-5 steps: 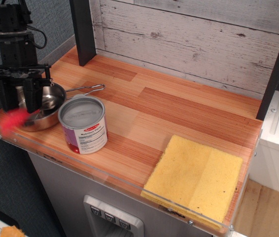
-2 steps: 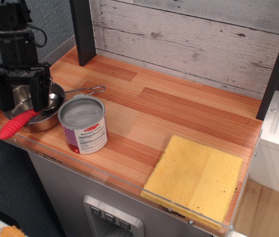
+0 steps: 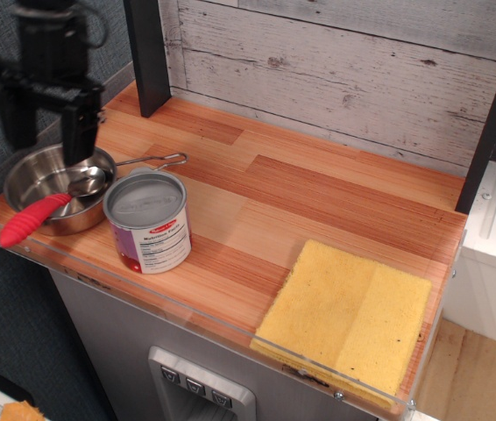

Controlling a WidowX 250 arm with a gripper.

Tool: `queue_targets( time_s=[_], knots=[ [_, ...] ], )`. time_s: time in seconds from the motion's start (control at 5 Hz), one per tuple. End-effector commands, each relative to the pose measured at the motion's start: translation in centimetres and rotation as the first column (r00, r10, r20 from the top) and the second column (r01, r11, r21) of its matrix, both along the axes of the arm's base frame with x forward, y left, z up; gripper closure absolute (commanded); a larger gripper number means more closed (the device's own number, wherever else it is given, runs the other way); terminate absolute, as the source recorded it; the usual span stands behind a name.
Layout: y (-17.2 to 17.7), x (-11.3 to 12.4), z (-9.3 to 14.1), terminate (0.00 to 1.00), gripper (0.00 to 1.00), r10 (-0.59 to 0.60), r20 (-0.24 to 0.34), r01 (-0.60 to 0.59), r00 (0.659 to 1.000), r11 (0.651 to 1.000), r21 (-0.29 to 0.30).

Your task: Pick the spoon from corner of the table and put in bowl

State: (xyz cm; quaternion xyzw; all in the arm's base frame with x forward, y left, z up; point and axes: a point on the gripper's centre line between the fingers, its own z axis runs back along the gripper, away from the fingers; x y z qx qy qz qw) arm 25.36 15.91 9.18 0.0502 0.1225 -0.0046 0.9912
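The spoon (image 3: 33, 218) lies with its silver head inside the bowl (image 3: 27, 175) and its red-pink ribbed handle resting over the bowl's front-left rim. The bowl is a shiny steel pan with a wire loop handle, at the table's (image 3: 318, 202) front-left corner. My gripper (image 3: 46, 130) hangs above the bowl, open and empty, with its two black fingers apart and clear of the spoon.
A purple-labelled tin can (image 3: 147, 219) stands just right of the bowl. A yellow sponge cloth (image 3: 346, 316) lies at the front right. A dark post (image 3: 147, 53) stands at the back left. A clear acrylic rim (image 3: 178, 303) edges the front.
The gripper let go of the spoon, which dropped to rest in the bowl, and then rose well above the bowl.
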Motion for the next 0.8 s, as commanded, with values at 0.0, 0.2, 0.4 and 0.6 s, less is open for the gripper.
queue_targets(
  time_s=[0.0,0.2,0.4,0.6],
  knots=[
    [-6.4,2.8,3.3,0.0,0.0,-0.46,0.101,0.455,0.882,0.888,0.068],
    [-8.3,3.5,3.7,0.0,0.0,-0.562,0.136,0.559,0.816,0.827,0.063],
    [-11.5,4.0,4.0,0.0,0.0,-0.637,0.156,0.639,0.755,0.768,0.041],
    [-14.7,4.4,4.2,1.0,0.0,-0.659,0.175,0.668,0.732,0.744,0.006]
  ],
)
